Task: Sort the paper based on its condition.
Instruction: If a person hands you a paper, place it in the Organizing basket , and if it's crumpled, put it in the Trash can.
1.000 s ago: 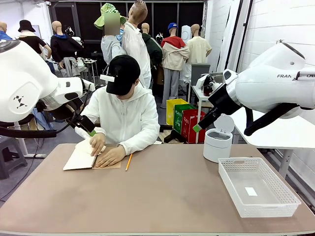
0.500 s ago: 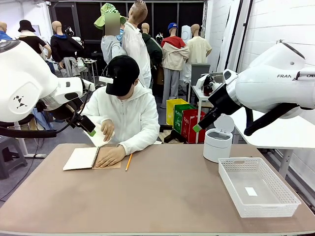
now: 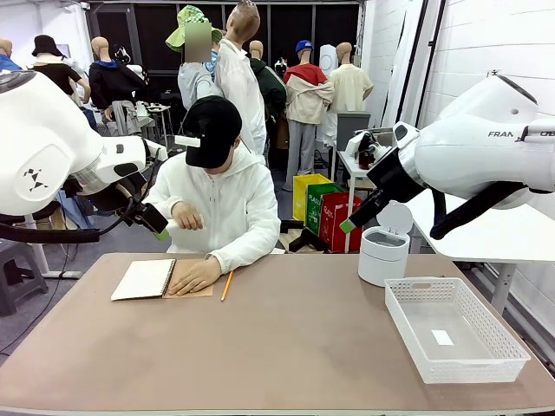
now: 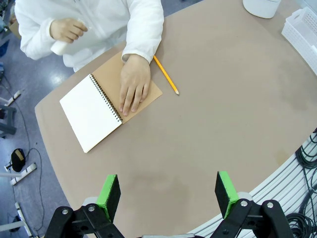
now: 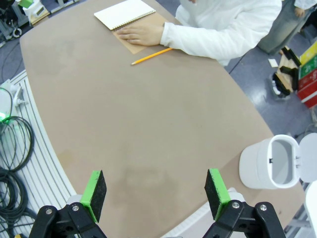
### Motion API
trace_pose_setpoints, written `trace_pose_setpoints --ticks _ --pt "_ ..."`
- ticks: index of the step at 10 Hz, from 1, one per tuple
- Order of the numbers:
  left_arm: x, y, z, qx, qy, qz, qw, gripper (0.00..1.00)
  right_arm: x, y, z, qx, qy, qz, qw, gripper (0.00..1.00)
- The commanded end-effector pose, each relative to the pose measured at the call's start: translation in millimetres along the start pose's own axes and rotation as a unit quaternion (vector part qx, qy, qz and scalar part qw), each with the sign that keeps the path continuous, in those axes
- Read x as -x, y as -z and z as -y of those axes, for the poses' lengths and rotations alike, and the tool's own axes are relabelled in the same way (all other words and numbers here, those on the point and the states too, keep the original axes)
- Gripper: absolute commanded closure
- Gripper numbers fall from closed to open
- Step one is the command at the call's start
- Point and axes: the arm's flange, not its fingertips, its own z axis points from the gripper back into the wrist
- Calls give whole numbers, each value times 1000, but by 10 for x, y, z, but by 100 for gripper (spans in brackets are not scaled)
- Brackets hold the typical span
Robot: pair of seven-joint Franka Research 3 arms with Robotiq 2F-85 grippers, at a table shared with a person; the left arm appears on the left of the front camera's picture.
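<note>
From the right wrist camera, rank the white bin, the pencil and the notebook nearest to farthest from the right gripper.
1. White bin, lower right, lid open.
2. Pencil, across the table, upper middle.
3. Notebook, farthest, at the top.

A: Where does the front camera sit?
B: Fairly low at the near edge of the table [image 3: 295, 347], facing across it to the person [image 3: 221, 204] on the far side.
A: And the two wrist cameras?
B: Each looks steeply down on the table from high up. Both take in the open notebook [image 4: 91, 111] and pencil [image 4: 166, 75], which the front view shows at centre left.
</note>
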Motion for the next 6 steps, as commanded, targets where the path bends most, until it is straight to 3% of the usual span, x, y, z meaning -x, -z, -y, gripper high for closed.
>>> trace_pose_setpoints --ticks 1,6 --pt "2 3 -3 0 0 -1 1000 0 5 -1 0 -2 -2 -3 1000 0" --pt "2 3 -3 0 0 -1 1000 0 5 -1 0 -2 -2 -3 1000 0"
